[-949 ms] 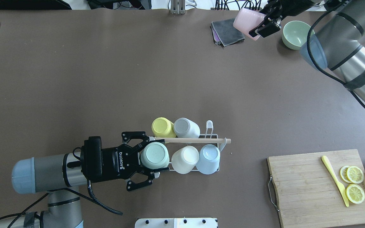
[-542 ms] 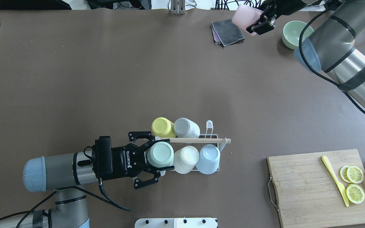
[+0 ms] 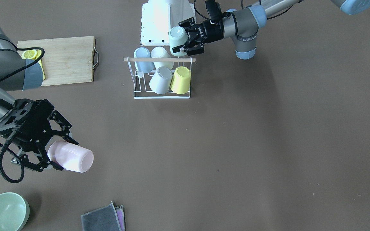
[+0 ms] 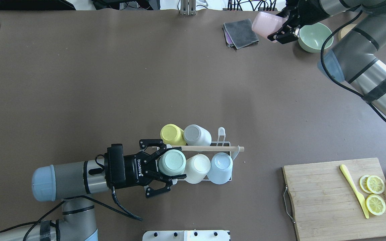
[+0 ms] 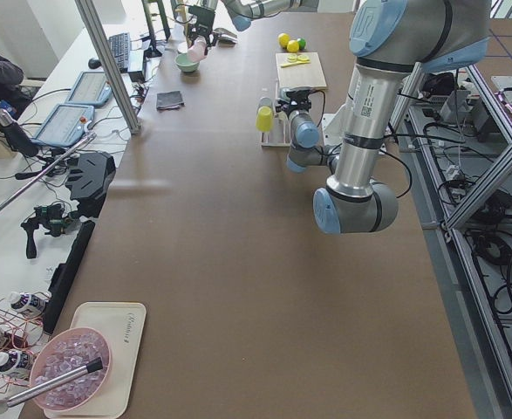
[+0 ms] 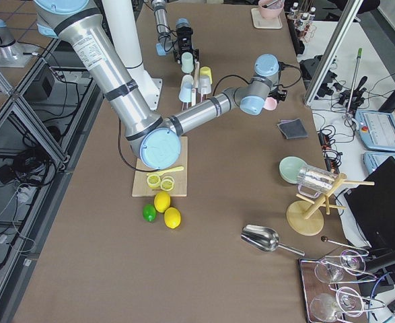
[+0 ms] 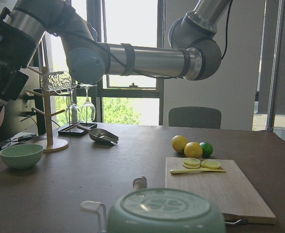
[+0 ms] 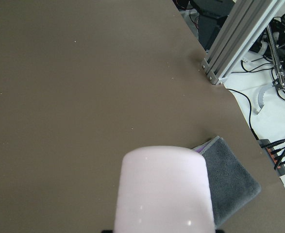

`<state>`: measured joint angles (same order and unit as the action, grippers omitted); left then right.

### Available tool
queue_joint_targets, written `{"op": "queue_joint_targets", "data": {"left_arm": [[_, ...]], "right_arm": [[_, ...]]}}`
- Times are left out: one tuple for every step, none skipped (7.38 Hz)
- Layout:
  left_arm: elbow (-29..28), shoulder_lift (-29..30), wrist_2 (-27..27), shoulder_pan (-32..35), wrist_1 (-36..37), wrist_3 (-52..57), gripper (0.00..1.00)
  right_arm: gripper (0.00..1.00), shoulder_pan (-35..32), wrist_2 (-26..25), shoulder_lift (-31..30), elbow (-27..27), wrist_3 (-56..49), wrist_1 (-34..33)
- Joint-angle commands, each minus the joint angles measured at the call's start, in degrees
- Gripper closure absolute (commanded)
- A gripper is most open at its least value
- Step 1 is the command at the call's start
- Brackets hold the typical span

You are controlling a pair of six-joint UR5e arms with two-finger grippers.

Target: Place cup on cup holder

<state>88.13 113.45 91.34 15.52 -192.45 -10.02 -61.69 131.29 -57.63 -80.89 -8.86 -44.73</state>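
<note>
My left fingers (image 4: 155, 191) hold the green cup (image 4: 171, 162) tight, with its bottom up. A moment ago it hung higher over the left end of the cup holder (image 4: 213, 148), which stands near the tabletop's edge on my robot's side. Now it has come down a little over that end, just beside the white cup (image 4: 196, 167). I cannot tell if a prong is inside it yet. I think it must go down, then I let go. My right fingers (image 4: 283, 33) grip a pink cup (image 4: 266, 24) in the air by the far edge, near the green bowl (image 4: 313, 36).
</note>
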Motion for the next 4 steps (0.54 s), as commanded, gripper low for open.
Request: {"op": "queue_joint_targets", "data": {"left_arm": [[-0.68, 0.28, 0.07, -0.13, -0.21, 0.0, 1.0], [-0.68, 0.28, 0.07, -0.22, -0.3, 0.0, 1.0], [-0.77, 0.28, 0.07, -0.4, -0.21, 0.0, 1.0], [-1.03, 0.28, 0.07, -0.57, -0.3, 0.0, 1.0]], "right_arm": [[0.55, -0.01, 2.65, -0.64, 1.97, 5.5, 13.3], [0.56, -0.01, 2.83, -1.6, 2.58, 10.31, 21.88], [0.56, 0.17, 2.74, -1.69, 5.11, 15.23, 30.67], [0.56, 1.04, 2.05, -1.52, 6.44, 16.58, 34.67]]}}
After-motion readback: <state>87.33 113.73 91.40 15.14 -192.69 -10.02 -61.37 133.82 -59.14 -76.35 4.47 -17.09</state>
